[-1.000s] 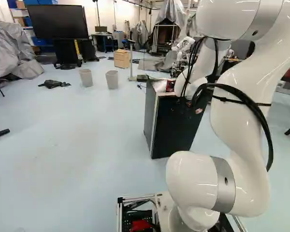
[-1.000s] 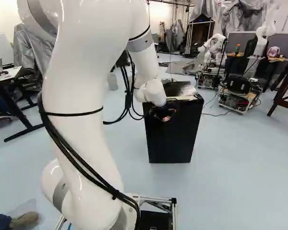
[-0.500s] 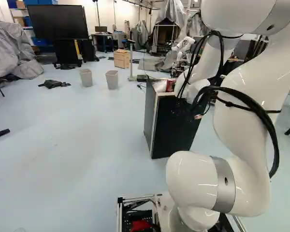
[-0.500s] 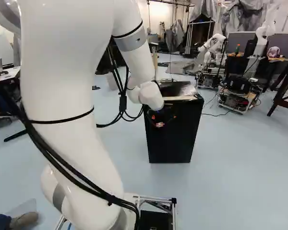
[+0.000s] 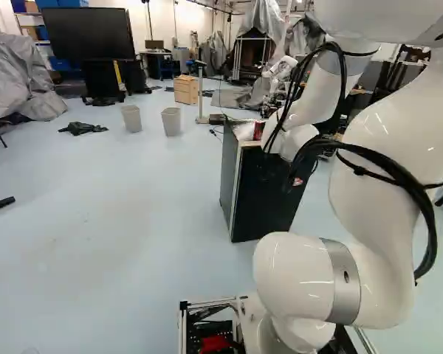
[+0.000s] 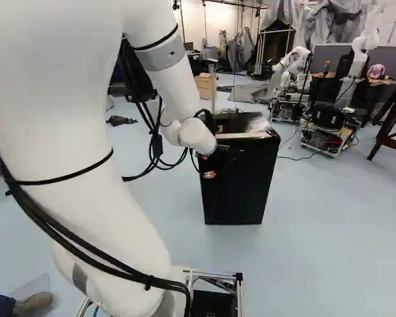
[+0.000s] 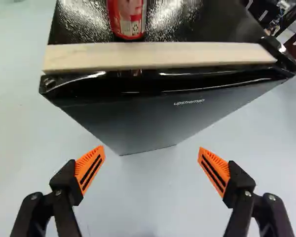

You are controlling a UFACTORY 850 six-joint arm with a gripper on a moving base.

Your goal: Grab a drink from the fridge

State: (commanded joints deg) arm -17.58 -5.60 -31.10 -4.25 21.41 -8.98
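the white arm (image 6: 72,112) has shifted, carrying its black gripper (image 6: 213,165) further left in the right base view. the two orange-padded fingers (image 7: 90,168) stand wide open. ahead of them is a closed black fridge (image 7: 138,118); a red can (image 7: 130,22) stands on top, just behind a pale wooden strip (image 7: 158,55).

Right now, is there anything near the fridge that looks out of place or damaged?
Mildly odd: a red can stands on top of the fridge, not inside, and a wooden strip lies along its front top edge. I see no damage.
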